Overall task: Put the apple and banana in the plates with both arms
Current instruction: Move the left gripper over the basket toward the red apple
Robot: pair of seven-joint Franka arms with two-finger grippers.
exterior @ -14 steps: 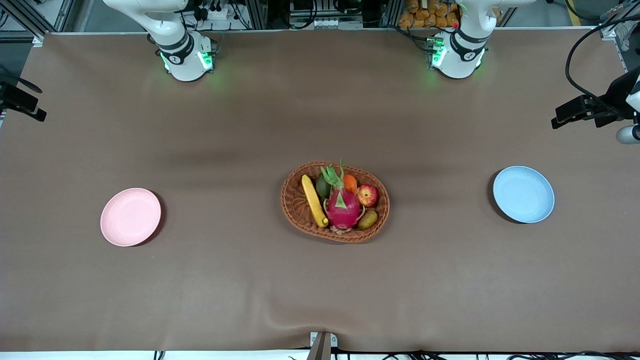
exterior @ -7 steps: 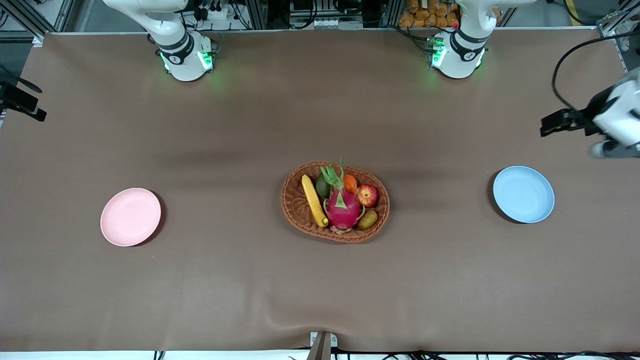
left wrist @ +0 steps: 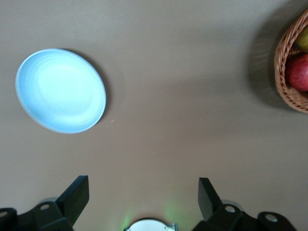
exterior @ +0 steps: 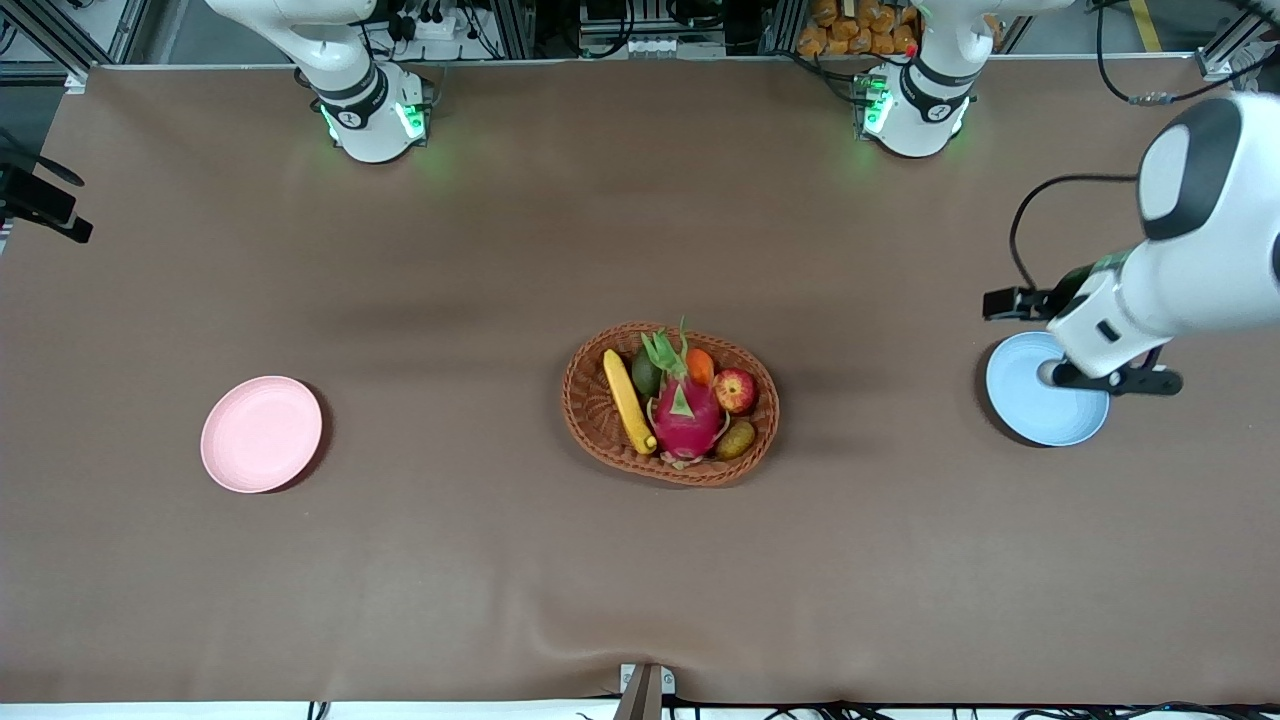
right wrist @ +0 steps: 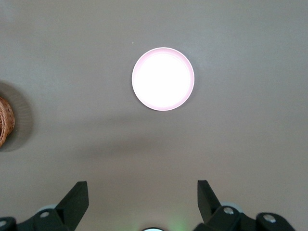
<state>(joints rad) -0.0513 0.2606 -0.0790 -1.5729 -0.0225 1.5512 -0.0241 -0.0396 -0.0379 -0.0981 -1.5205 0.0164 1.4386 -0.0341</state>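
Brown cloth is covering the whole table (exterior: pixel 400 560) you are looking at from the front. At its middle a woven basket (exterior: pixel 670 403) is holding the banana (exterior: pixel 627 401), the apple (exterior: pixel 735 390), a dragon fruit (exterior: pixel 685 415), an orange carrot-like piece (exterior: pixel 700 366), a dark green fruit (exterior: pixel 646 375) and a kiwi (exterior: pixel 736 439). You are seeing the banana lying along the basket's side toward the right arm's end, the apple toward the left arm's end. The pink plate (exterior: pixel 261 434) is sitting toward the right arm's end, the blue plate (exterior: pixel 1046 388) toward the left arm's end; both are bare. The left arm (exterior: pixel 1180 260) is reaching over the blue plate.

Left wrist view: you are watching the left gripper (left wrist: pixel 143 198) hanging with jaws spread wide and nothing between them, over bare cloth between the blue plate (left wrist: pixel 60 90) and the basket (left wrist: pixel 288 72), where the apple (left wrist: pixel 299 72) is showing.

Right wrist view: the right gripper (right wrist: pixel 143 198) is likewise standing wide and unladen, high over cloth near the pink plate (right wrist: pixel 163 79), with the basket's (right wrist: pixel 5 121) edge showing.
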